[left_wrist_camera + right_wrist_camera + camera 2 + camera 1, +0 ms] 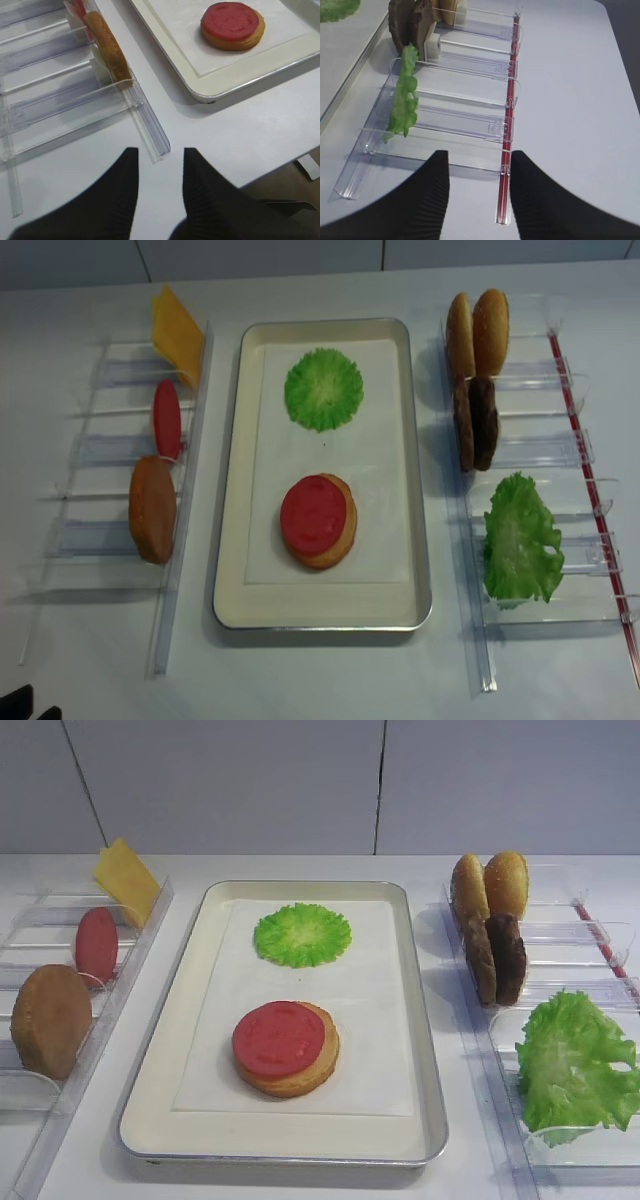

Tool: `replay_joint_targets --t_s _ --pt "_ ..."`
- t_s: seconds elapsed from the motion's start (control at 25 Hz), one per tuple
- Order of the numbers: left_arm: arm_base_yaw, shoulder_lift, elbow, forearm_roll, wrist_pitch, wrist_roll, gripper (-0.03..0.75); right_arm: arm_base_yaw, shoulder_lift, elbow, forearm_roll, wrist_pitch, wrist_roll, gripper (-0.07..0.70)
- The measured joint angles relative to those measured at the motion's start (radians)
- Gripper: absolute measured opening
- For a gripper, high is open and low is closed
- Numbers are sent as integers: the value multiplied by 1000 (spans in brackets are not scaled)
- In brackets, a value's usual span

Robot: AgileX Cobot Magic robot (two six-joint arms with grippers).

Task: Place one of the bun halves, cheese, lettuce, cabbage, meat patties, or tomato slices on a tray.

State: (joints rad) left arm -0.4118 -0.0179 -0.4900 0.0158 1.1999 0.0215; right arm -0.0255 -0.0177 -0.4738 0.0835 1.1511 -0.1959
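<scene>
Both my pincers hang spread and empty: right gripper (479, 192) near the clear rack (445, 117) keeping lettuce (404, 95) upright for easy pinching, left gripper (160, 187) beside a racked bun half (107, 47). On the tray (165, 1050), a tomato slice (278, 1038) tops another bun half (305, 1075); cabbage (302, 934) lies apart.

Silver tray (237, 540) in middle: tomato slice (315, 514) sitting on bun half (341, 538), near end; round cabbage leaf (323, 388) far end. Left rack (95, 450): cheese (177, 335), tomato, bun. Right rack (560, 440): buns (478, 332), patties (475, 421), lettuce (520, 540).
</scene>
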Motion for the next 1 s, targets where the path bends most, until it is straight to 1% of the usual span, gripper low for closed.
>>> replay_joint_targets --t_s 0.12,0.36,0.44,0.52,0.88,1.0 --pt "0 0 1 3 -10 0 205 0 0 0 0 0 0 333" --pt "0 0 2 3 -14 -4 205 0 0 0 0 0 0 305" --pt "13 0 3 5 -14 -4 205 0 0 0 0 0 0 296" --pt "49 0 5 6 -14 -4 205 0 0 0 0 0 0 287" --pt "282 0 7 7 -14 -8 205 0 0 0 0 0 0 274" --pt "343 0 7 7 -14 -8 205 0 0 0 0 0 0 269"
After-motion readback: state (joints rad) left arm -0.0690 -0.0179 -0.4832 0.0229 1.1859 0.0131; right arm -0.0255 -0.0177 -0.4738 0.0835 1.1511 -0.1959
